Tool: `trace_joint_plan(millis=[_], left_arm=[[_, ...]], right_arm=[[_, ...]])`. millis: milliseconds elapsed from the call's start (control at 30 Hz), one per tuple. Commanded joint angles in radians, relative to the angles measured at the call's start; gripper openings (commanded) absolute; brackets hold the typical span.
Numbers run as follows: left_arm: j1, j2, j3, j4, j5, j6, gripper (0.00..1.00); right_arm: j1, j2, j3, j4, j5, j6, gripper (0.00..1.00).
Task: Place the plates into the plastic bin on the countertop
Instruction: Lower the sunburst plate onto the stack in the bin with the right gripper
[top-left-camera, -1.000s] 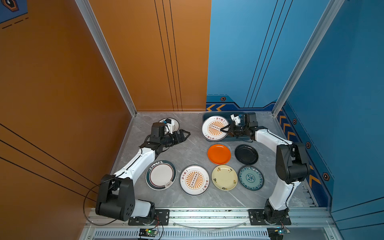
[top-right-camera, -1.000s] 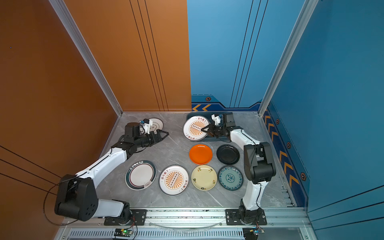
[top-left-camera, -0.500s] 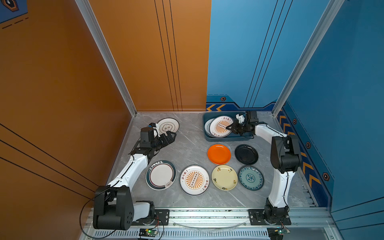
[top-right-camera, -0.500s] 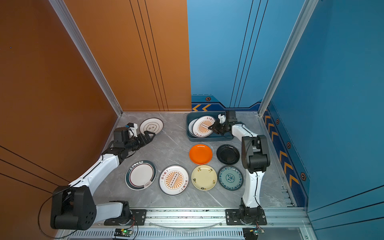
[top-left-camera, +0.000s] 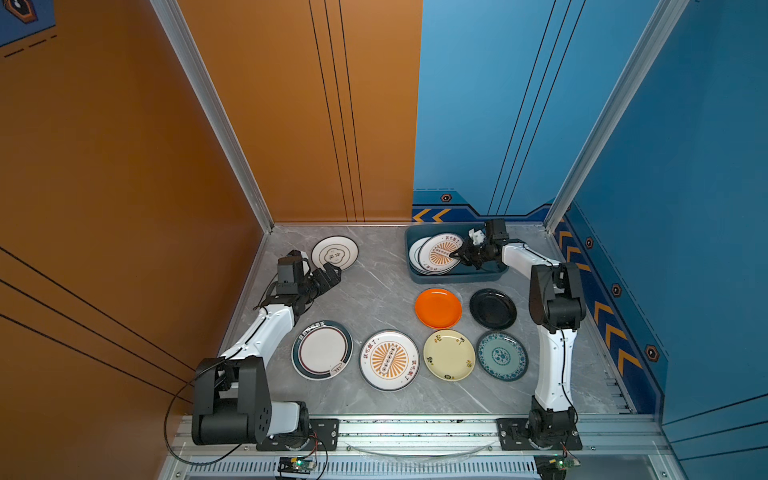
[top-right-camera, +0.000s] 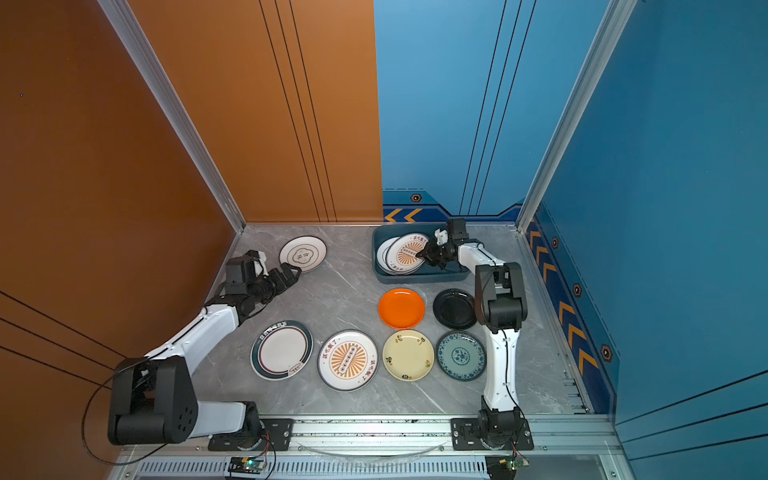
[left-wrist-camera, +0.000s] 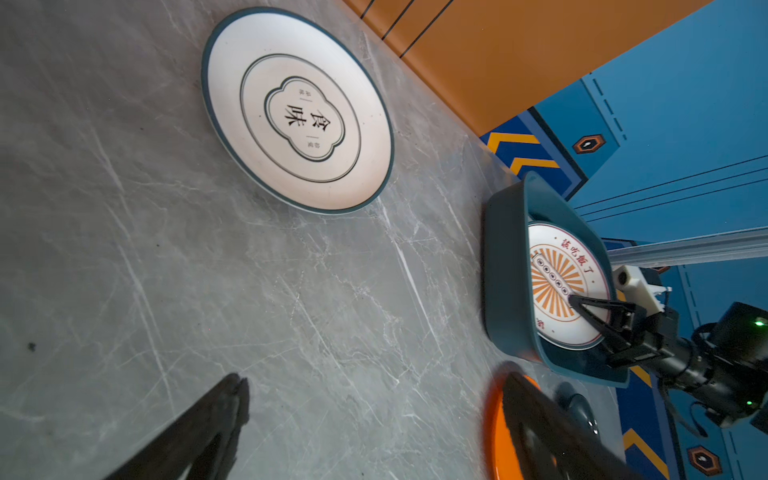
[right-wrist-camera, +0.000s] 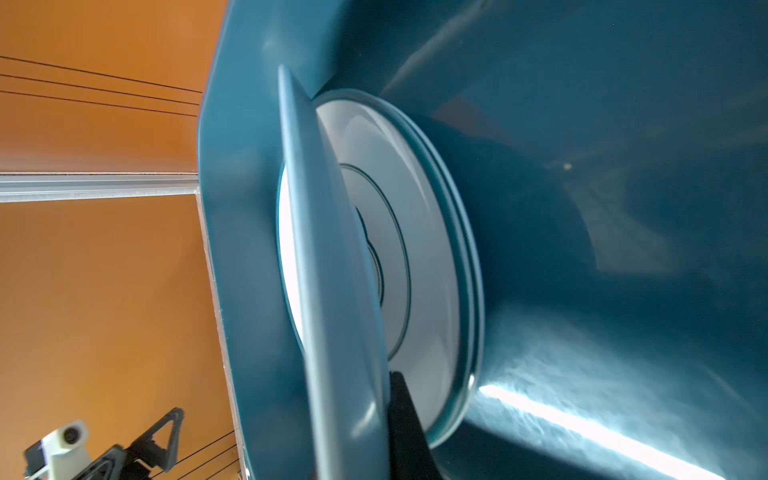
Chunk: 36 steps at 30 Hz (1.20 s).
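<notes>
Both top views show the right gripper (top-left-camera: 457, 254) clamped on the tilted sunburst plate (top-left-camera: 436, 254) inside the plastic bin (top-left-camera: 457, 277), at 1 o'clock on the countertop (top-left-camera: 374, 291); the left gripper (top-left-camera: 330, 276) gapes empty at 6 o'clock of the cloud-emblem plate (top-left-camera: 334, 252).

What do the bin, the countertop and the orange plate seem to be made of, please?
Bin: likely moulded plastic, blue-grey, satin; rounded corners, soft glare streak. Countertop: grey with white veins, matte; stone or laminate, unclear. Orange plate: smooth, glossy highlights; melamine or glazed ceramic.
</notes>
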Motion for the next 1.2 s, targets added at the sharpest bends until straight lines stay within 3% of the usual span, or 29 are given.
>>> trace_joint_plan(millis=[0,400,867,1167], left_arm=[[0.005,0.029,-0.025,0.047,-0.036,-0.006,0.98],[0.031,0.075,-0.041,0.122,-0.023,-0.036,0.98],[0.052,0.093,-0.029,0.117,-0.015,-0.029,0.98],[0.059,0.119,-0.005,0.123,-0.019,-0.040,0.98]], right_arm=[[0.014,0.043,0.064,-0.054,0.036,0.002,0.06],[0.053,0.103,0.236,-0.250,0.186,-0.094,0.37],[0.092,0.087,0.362,-0.451,0.419,-0.219,0.45],[0.091,0.059,0.366,-0.481,0.475,-0.246,0.46]])
